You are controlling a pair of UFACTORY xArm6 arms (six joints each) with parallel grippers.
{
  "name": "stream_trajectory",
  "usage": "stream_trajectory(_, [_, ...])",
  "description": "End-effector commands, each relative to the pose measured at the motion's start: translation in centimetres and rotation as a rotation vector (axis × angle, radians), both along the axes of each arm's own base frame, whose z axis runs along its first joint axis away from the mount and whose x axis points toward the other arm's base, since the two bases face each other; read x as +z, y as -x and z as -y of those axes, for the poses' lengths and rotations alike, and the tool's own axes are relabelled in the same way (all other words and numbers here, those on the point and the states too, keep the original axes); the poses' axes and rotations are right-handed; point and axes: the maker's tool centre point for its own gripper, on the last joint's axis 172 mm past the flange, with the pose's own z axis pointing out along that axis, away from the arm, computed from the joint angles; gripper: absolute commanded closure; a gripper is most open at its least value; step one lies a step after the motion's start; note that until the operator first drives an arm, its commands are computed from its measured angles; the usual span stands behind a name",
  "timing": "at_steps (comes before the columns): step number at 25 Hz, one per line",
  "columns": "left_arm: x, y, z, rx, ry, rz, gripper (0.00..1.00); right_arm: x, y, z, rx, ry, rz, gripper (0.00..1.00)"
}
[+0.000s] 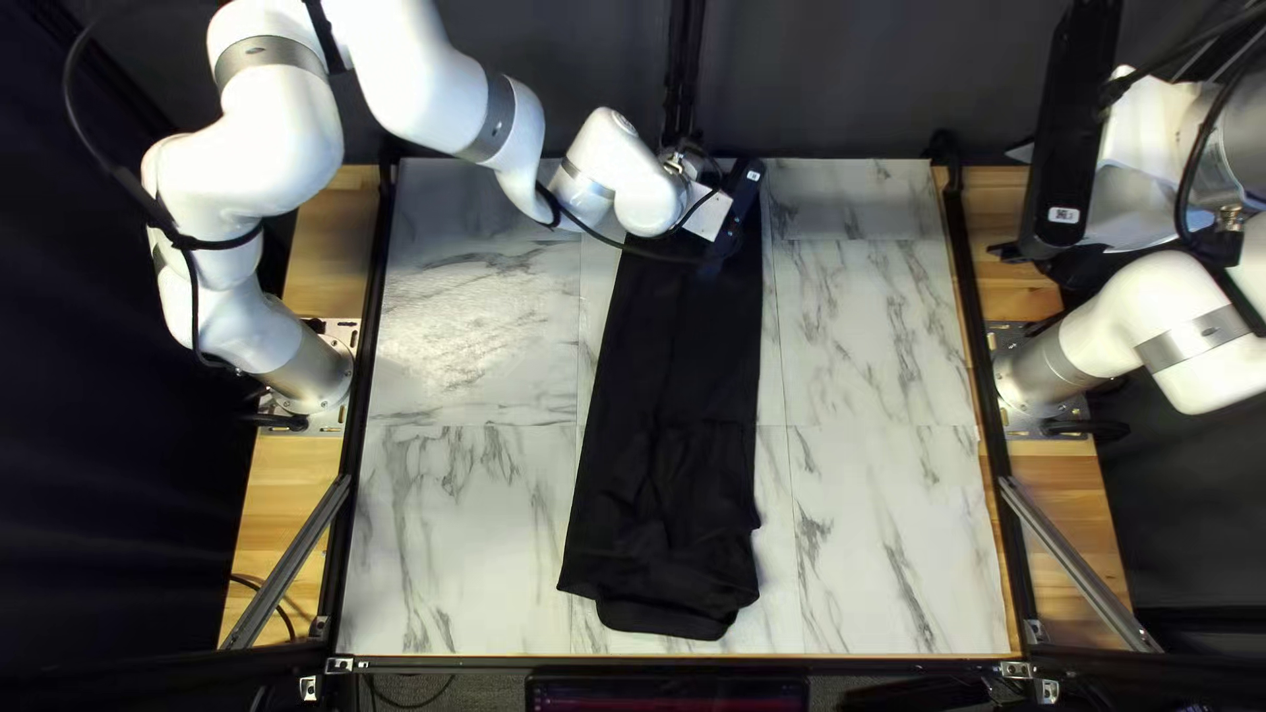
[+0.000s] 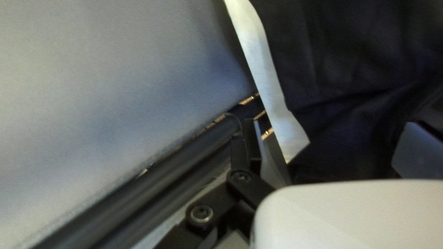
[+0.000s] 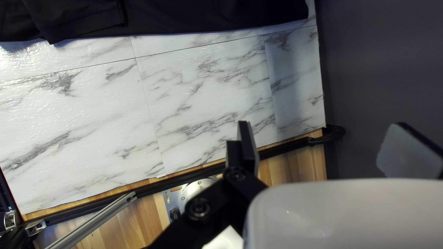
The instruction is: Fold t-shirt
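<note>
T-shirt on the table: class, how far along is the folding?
Looks done: the t-shirt lies in a long, narrow strip, its sides apparently folded in.

In hand: nothing gripped. The left end effector is open at the cloth's far end; the right end effector, also open, is away from it.

Remaining: probably folding the length shorter and tidying the uneven near end.

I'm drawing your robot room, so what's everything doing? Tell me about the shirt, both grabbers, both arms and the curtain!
T-shirt: folded into a long strip, rumpled at its near end.
Left gripper: open, at the T-shirt's far end.
Right gripper: open, away from the T-shirt.
Left arm: stretched out.
Right arm: bent, raised.
Curtain: hanging.
</note>
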Motion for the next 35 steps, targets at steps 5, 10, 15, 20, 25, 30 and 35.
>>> stream_trajectory(5, [1.3, 1.1, 1.9, -0.009, -0.015, 0.003, 0.00, 0.0, 0.0, 0.0, 0.000, 0.000, 0.000, 0.00])
stream_trajectory(10, [1.1, 1.7, 3.0, -0.009, -0.016, -0.005, 0.00, 0.0, 0.0, 0.0, 0.000, 0.000, 0.000, 0.00])
stream_trajectory(15, [-0.3, 1.7, 4.3, -0.015, 0.001, -0.009, 0.00, 0.0, 0.0, 0.0, 0.000, 0.000, 0.000, 0.00])
stream_trajectory(20, [-1.3, 2.1, 3.4, -0.008, 0.012, -0.015, 0.00, 0.0, 0.0, 0.0, 0.000, 0.000, 0.000, 0.00])
stream_trajectory(25, [-1.5, 2.6, 2.3, 0.003, 0.016, -0.026, 0.00, 0.0, 0.0, 0.0, 0.000, 0.000, 0.000, 0.00])
stream_trajectory(30, [-1.9, 3.4, 1.7, 0.015, 0.011, -0.035, 0.00, 0.0, 0.0, 0.0, 0.000, 0.000, 0.000, 0.00])
stream_trajectory(35, [-1.8, 4.1, 0.8, 0.029, -0.001, -0.044, 0.00, 0.0, 0.0, 0.0, 0.000, 0.000, 0.000, 0.00])
